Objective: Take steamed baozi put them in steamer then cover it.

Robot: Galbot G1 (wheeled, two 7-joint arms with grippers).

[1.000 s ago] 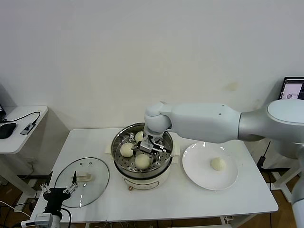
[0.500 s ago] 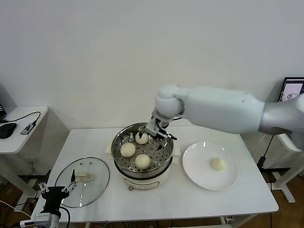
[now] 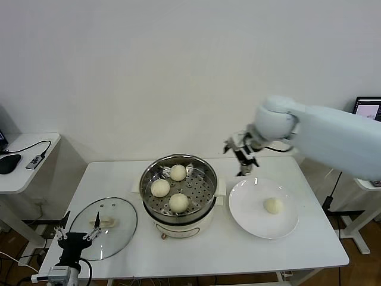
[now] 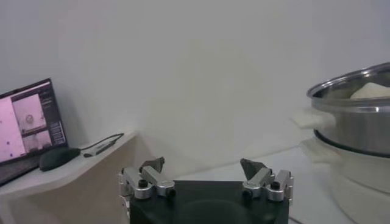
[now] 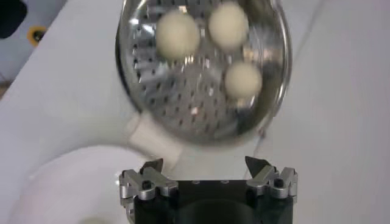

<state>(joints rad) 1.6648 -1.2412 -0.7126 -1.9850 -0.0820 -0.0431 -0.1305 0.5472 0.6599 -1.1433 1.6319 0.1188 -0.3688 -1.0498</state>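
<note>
Three buns sit in the steamer (image 3: 178, 193); one baozi (image 3: 273, 205) waits on the plate (image 3: 250, 223).
Right gripper (image 3: 243, 154), fingers spread and empty, hangs above the plate's far edge; left gripper (image 3: 76, 240) idles low, fingers apart. That bun looks soft, light: pinch its sides gently.

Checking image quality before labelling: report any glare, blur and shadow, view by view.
Head view: even light, soft shadow under the plate, reflections on the glass lid.
Right wrist view: steamer and baozi smeared by blur, bright glints on the tray; right gripper sharp.
Left wrist view: left gripper sharp, background soft.
</note>
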